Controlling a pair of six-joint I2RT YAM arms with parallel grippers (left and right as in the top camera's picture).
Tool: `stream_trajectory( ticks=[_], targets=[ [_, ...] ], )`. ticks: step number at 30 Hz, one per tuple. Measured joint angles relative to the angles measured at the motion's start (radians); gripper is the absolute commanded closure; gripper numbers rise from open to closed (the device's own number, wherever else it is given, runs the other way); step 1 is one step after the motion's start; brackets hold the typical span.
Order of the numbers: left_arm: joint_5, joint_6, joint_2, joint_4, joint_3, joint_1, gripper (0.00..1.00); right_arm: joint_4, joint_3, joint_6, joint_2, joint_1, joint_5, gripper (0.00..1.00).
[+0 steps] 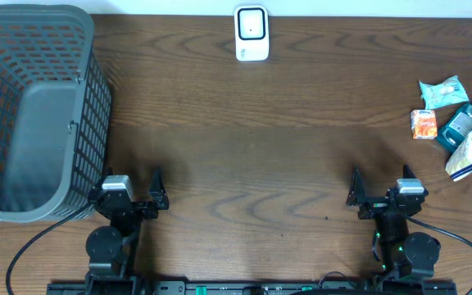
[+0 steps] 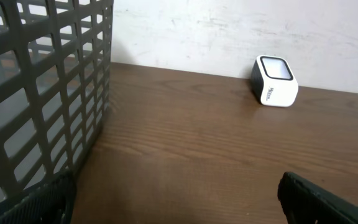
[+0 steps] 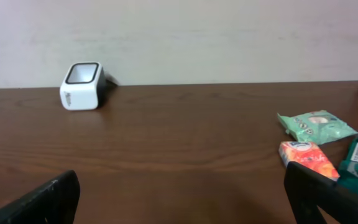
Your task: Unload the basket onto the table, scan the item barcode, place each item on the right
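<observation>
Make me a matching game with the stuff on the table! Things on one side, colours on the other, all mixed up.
Things:
1. basket
2. scanner
3. bottle
4. smallest packet

Colours:
A. white
B. orange
C. grey
D. teal

Pairs: 1-C, 2-A, 3-D, 4-B.
</observation>
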Motion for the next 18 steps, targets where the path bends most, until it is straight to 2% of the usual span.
stream_trajectory(
  ticks=[18],
  targets=[
    [0.000, 0.000, 0.000, 0.000, 0.000, 0.000, 0.02, -0.001, 0.000, -0.010, 0.000, 0.000, 0.007, 0.01]
  ],
)
